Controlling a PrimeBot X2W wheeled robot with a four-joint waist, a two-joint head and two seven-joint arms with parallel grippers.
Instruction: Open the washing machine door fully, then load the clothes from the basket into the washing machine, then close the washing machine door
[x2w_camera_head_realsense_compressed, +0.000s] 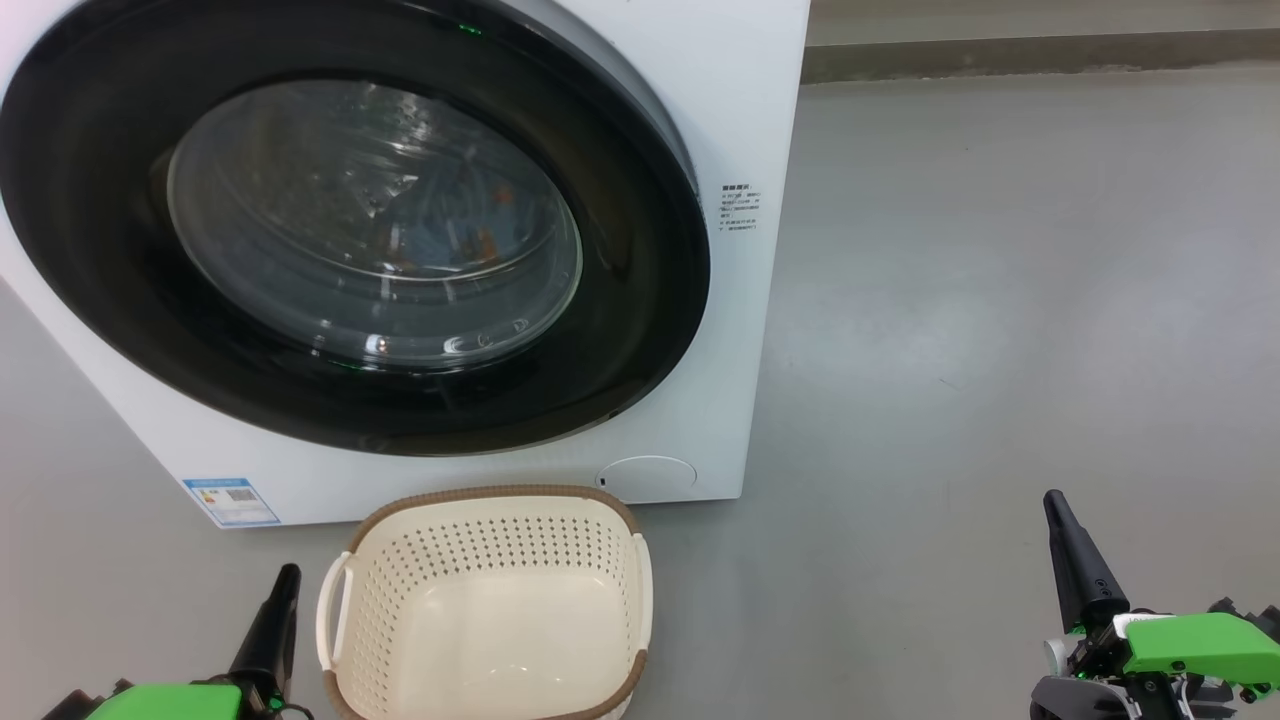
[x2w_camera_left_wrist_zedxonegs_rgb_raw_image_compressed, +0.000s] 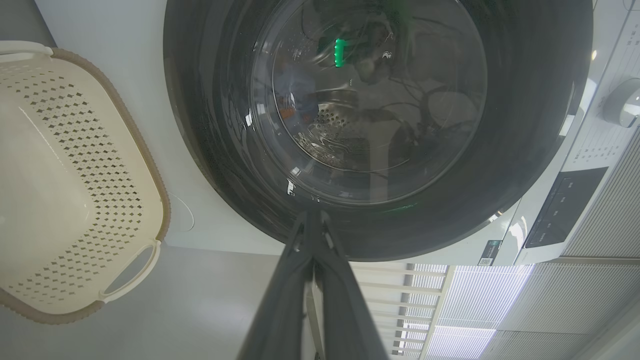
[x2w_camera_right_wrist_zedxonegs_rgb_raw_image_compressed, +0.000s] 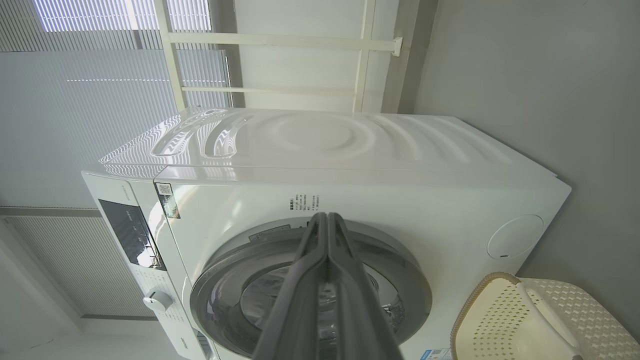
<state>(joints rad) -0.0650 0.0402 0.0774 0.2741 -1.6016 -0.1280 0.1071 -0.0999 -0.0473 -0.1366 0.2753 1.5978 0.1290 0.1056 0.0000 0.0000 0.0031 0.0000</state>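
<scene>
The white washing machine (x2w_camera_head_realsense_compressed: 740, 130) stands ahead with its black-rimmed round door (x2w_camera_head_realsense_compressed: 640, 300) closed flat against the front. Through the door's glass, light blue clothes (x2w_camera_head_realsense_compressed: 455, 225) with orange marks lie in the drum. The cream basket (x2w_camera_head_realsense_compressed: 490, 610) with a brown rim sits on the floor in front, with nothing inside it. My left gripper (x2w_camera_head_realsense_compressed: 285, 580) is shut, low at the basket's left side, holding nothing. My right gripper (x2w_camera_head_realsense_compressed: 1055, 505) is shut too, far right over bare floor. The door (x2w_camera_left_wrist_zedxonegs_rgb_raw_image_compressed: 525, 125), basket (x2w_camera_left_wrist_zedxonegs_rgb_raw_image_compressed: 60, 175) and left gripper (x2w_camera_left_wrist_zedxonegs_rgb_raw_image_compressed: 312, 215) show in the left wrist view, the machine (x2w_camera_right_wrist_zedxonegs_rgb_raw_image_compressed: 350, 150) and right gripper (x2w_camera_right_wrist_zedxonegs_rgb_raw_image_compressed: 326, 216) in the right wrist view.
Grey floor (x2w_camera_head_realsense_compressed: 1000, 300) spreads to the machine's right, with a low kerb (x2w_camera_head_realsense_compressed: 1040, 55) at the back. A blue label (x2w_camera_head_realsense_compressed: 230, 500) sits at the machine's lower corner and a round filter cap (x2w_camera_head_realsense_compressed: 645, 472) beside the basket. The control panel (x2w_camera_right_wrist_zedxonegs_rgb_raw_image_compressed: 130, 232) and a dial (x2w_camera_right_wrist_zedxonegs_rgb_raw_image_compressed: 157, 301) are on the machine's front.
</scene>
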